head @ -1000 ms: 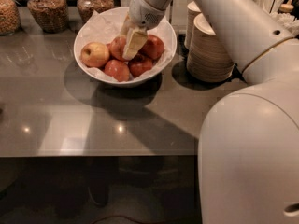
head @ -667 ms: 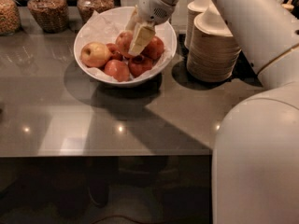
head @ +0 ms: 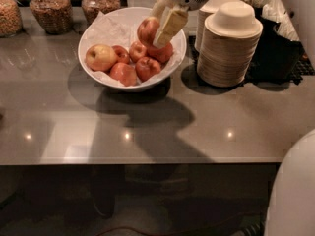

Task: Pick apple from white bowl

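Top middle, your gripper point(head: 154, 31): it hangs over the back right part of the white bowl point(head: 129, 14). Its two fingers pinch the apple point(head: 146, 29).
Apple: it is red-orange with pale patches. It sits higher than the other fruit and looks lifted off the pile, but it is over the bowl.
Other apples point(head: 123, 73): they lie on the crinkly paper, down and left of your apple.
Done: you have the grab, I think.
Left to do: bring the apple up and out past the rim.
Watch out: the stacked small bowls point(head: 229, 45) stand close on the right of the gripper.
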{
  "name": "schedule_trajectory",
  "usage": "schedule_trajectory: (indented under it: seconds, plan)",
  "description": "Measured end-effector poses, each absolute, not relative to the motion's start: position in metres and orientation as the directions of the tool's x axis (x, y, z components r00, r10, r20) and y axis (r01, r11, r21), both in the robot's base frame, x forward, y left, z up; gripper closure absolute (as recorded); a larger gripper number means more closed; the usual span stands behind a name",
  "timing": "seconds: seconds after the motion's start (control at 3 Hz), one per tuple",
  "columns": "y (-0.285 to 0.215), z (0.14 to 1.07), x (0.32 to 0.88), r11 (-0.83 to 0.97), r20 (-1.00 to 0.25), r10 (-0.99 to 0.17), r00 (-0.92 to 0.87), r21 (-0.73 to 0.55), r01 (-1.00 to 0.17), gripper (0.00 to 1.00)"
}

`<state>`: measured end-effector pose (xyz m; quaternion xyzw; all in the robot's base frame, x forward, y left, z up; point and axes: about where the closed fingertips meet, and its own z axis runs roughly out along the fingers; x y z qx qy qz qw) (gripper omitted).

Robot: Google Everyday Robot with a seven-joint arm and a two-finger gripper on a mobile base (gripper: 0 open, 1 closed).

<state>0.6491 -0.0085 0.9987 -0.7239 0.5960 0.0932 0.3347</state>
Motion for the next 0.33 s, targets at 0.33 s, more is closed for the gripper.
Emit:
schedule_trajectory:
  seconds: [0.33]
  plan:
    - [-0.0265, 1.0296, 0.6350, -0.032, -0.563, -0.777, 0.281, -0.411, -0.911, 1.00]
